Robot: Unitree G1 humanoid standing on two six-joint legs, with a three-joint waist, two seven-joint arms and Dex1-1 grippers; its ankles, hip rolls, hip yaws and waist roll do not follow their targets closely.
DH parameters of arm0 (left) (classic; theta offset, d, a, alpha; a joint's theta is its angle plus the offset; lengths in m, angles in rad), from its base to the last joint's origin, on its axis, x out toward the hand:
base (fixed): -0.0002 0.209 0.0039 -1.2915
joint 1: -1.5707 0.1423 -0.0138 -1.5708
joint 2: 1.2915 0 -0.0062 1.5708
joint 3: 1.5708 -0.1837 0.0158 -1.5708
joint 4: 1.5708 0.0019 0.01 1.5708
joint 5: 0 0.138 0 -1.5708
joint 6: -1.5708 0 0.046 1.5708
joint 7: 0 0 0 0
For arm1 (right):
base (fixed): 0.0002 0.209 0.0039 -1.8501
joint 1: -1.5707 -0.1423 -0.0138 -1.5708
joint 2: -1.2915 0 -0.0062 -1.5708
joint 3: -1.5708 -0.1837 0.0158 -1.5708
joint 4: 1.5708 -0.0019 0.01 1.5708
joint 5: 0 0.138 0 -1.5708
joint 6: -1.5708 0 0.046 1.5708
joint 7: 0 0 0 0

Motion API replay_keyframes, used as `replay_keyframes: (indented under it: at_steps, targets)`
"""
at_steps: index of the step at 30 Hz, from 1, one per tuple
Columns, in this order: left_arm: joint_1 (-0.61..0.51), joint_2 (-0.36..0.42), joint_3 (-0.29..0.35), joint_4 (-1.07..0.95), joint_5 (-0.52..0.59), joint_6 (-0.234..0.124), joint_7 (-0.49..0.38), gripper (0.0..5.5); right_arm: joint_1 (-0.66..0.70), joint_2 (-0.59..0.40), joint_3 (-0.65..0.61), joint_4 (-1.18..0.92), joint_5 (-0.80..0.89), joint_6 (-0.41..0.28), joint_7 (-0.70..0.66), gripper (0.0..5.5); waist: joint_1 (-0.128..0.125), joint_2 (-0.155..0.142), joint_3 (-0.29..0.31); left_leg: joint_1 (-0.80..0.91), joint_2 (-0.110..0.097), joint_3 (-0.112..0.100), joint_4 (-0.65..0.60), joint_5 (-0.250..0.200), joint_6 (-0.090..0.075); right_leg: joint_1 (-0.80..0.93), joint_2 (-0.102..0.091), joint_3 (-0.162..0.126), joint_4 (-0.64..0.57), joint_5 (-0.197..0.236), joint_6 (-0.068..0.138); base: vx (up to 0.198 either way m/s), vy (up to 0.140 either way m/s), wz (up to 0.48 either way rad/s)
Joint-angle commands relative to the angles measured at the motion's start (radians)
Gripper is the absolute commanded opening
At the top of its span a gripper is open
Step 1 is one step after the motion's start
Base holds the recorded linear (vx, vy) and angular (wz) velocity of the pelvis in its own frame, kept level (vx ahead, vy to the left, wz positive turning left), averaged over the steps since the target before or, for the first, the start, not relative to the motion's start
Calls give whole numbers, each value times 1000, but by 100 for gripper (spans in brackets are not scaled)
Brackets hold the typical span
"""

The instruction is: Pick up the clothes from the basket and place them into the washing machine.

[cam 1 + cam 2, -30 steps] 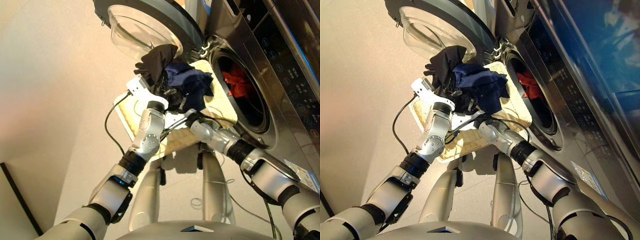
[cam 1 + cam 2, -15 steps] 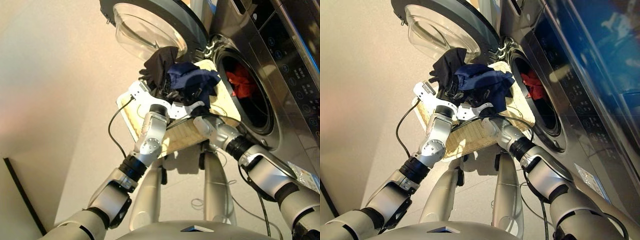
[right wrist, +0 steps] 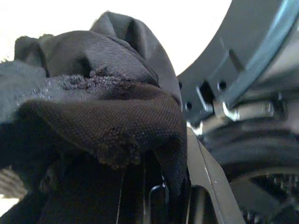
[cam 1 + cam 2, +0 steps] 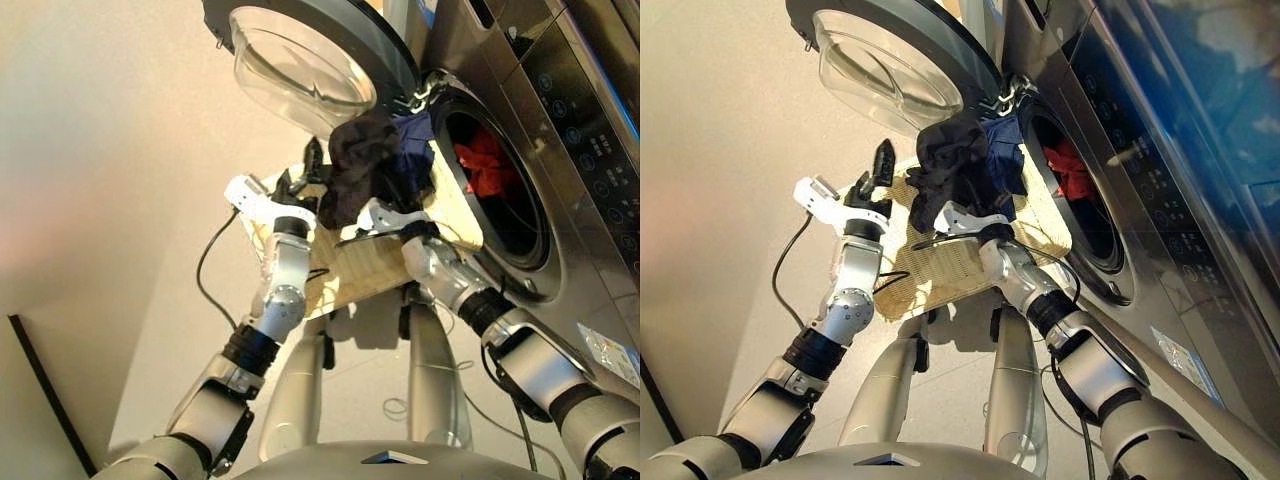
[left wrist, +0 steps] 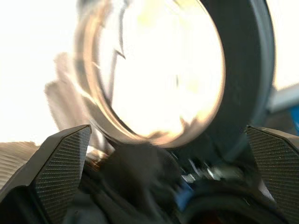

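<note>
Beside the washing machine (image 4: 560, 150), right pincer (image 4: 372, 213) gripping black garment (image 4: 357, 165), left pincer (image 4: 301, 180) spread empty.

1. black garment (image 4: 358, 168): crumpled, bunched high over the basket's far end, just before the drum opening.
2. navy blue garment (image 4: 411, 160): bunched behind the black one, touching it, at the porthole's edge.
3. orange-red garment (image 4: 483, 166): lying inside the drum.
4. basket (image 4: 365, 272): cream-white wicker tray beside the washing machine (image 4: 560, 150), whose door (image 4: 305, 55) stands open.
</note>
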Motion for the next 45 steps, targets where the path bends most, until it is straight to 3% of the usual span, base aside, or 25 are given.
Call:
replay_keyframes:
  at_steps: [1,4,6,8,13,17,23,28,31,33,34,35,36,38,39,45]
  targets:
    - [-1,32,47,-56,114,-69,29,550,-45,17,-53,-82,54,-60,-78,0,-11,13,1,-18,-13,6,113,-85,27,27,25,-4,-165,166,66,0,0,0]
    - [4,35,57,-23,157,-64,60,550,-34,27,-99,-49,103,-61,-116,0,-11,13,1,-20,-14,6,115,-85,28,25,25,-4,-161,165,64,0,0,0]
    - [28,43,69,0,202,-59,81,550,-31,68,-183,22,277,-89,-142,0,-7,19,3,-30,-17,5,117,-84,30,12,24,-2,-154,165,63,0,0,0]
    - [40,51,73,12,219,-51,79,550,-58,61,-218,65,337,-95,-159,0,0,25,4,-43,-19,4,121,-84,32,-2,25,-1,-145,164,63,0,0,0]
    - [65,64,98,38,258,-57,86,550,-123,17,-345,116,412,-97,-245,0,14,39,9,-73,-20,0,126,-81,34,-41,20,-3,-116,155,61,0,0,0]
    - [103,102,118,53,272,-56,68,550,-287,-98,-473,261,521,-91,-324,0,39,54,19,-129,-27,-8,148,-87,41,-105,17,-2,-74,145,60,0,0,0]
    - [170,151,95,71,265,-50,34,550,-519,-282,-486,536,755,-101,-303,0,73,67,34,-230,-34,-14,218,-95,51,-212,15,6,13,134,61,0,0,0]
    - [218,166,87,97,248,-34,20,550,-610,-374,-486,601,961,-153,-274,0,84,75,48,-296,-37,-14,289,-103,58,-276,11,11,86,125,61,0,0,0]
    - [226,161,78,101,247,-30,24,550,-613,-394,-515,555,988,-220,-374,0,82,85,55,-324,-41,-12,326,-107,57,-307,8,13,129,119,61,0,0,0]
    - [225,153,71,113,253,-30,29,550,-592,-383,-527,502,920,-223,-428,0,81,89,57,-336,-43,-12,344,-109,57,-316,5,16,150,115,61,0,0,0]
    - [217,154,77,127,258,-37,29,550,-574,-381,-517,490,909,-210,-386,0,78,85,60,-337,-42,-13,352,-112,56,-314,5,16,158,111,60,0,0,0]
    - [203,156,82,138,258,-45,26,550,-561,-381,-494,471,925,-213,-319,151,73,78,63,-340,-43,-15,354,-110,55,-311,3,13,156,115,61,0,0,0]
    - [192,154,84,144,254,-48,23,550,-550,-373,-484,459,965,-222,-266,550,69,73,66,-341,-43,-15,358,-111,54,-308,3,9,158,117,61,0,0,0]
    - [184,151,95,143,248,-50,16,550,-518,-350,-456,443,997,-232,-178,550,61,63,73,-341,-41,-17,367,-113,53,-301,5,7,154,121,60,50,-30,-7]
    - [181,150,96,142,247,-47,8,550,-486,-324,-435,420,1000,-238,-115,550,60,59,72,-328,-38,-24,373,-140,48,-287,11,10,163,94,69,102,-58,-9]
    - [174,155,120,175,241,-33,-31,550,-371,-275,-323,318,958,-248,102,550,44,31,81,-325,-35,-29,392,-135,38,-253,11,-6,146,107,67,17,-8,-6]
